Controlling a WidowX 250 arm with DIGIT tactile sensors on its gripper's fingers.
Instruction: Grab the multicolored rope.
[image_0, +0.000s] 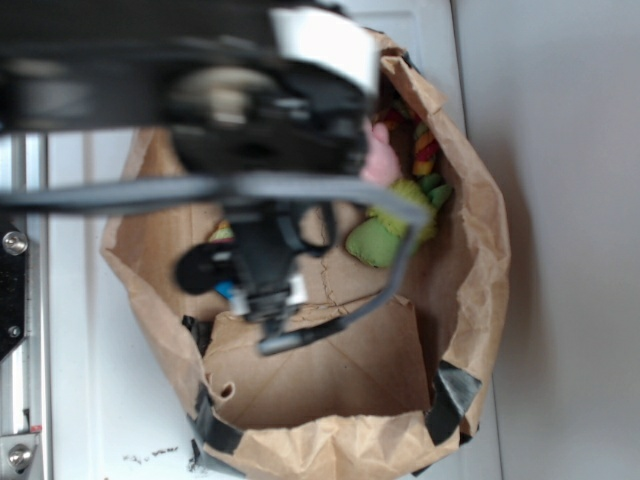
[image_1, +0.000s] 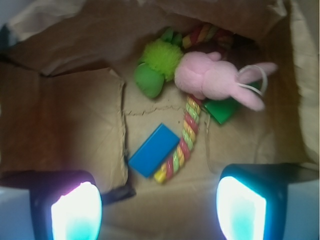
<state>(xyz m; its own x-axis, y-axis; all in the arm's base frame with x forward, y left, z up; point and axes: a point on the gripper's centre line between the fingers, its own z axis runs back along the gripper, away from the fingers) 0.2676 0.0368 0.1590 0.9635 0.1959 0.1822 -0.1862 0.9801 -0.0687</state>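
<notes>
The multicolored rope (image_1: 184, 141), twisted in yellow, pink-red and light green, lies on the floor of a brown paper bag (image_1: 70, 125). It runs from beside a blue block (image_1: 154, 150) up under a pink plush bunny (image_1: 215, 77) and curves on behind it. In the exterior view a short banded piece of the rope (image_0: 425, 143) shows near the bag's far wall, and another bit beside the gripper. My gripper (image_1: 159, 212) hangs open above the bag floor, just short of the rope's near end, with nothing between its fingers. In the exterior view the gripper (image_0: 262, 300) is inside the bag, mostly hidden by the arm.
A fuzzy yellow-green plush toy (image_1: 157, 65) and a green block (image_1: 222, 110) lie by the bunny. The bag's walls (image_0: 480, 250) rise all around. A grey cable (image_0: 395, 275) loops from the arm. The bag stands on a white surface (image_0: 70, 400).
</notes>
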